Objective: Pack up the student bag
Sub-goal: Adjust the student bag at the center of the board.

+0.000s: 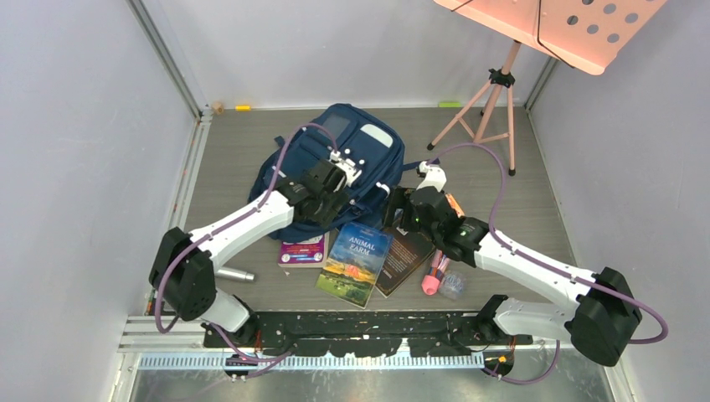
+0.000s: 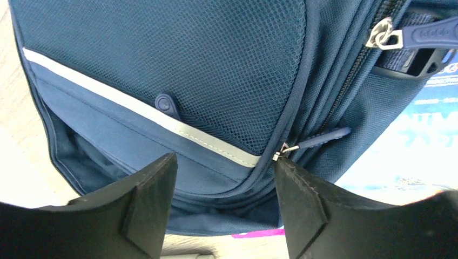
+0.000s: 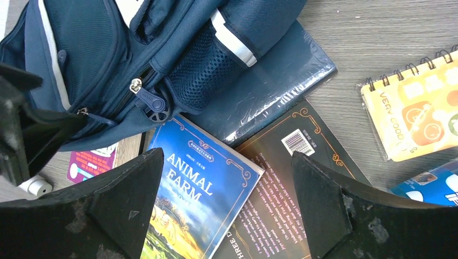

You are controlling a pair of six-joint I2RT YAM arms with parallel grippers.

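Student bag lay face up on the surface, a little left of centre and toward the far edge. Its long axis ran roughly near edge to far edge, the far end leaning slightly right. We noted the left gripper directly over the bag's near half, jaws spread with nothing between them. The mesh pocket and a pale reflective stripe filled its view. A small zipper pull sat just off the tip of one finger, and a larger navy pull lay further along the same zip lines. The right gripper hung just off the bag's near right corner, jaws likewise wide and empty. It was over the Animal Farm book and a dark book rather than over the bag itself. A spiral notepad lay to its right, a purple book poked out from under the bag's near end, and a navy notebook was part-tucked beneath the bag's side. As far as we could see the zips looked closed, so we judged that opening comes first. The left arm was the nearer one for that, with the small pull almost in its gap; the right arm was better placed for the books.
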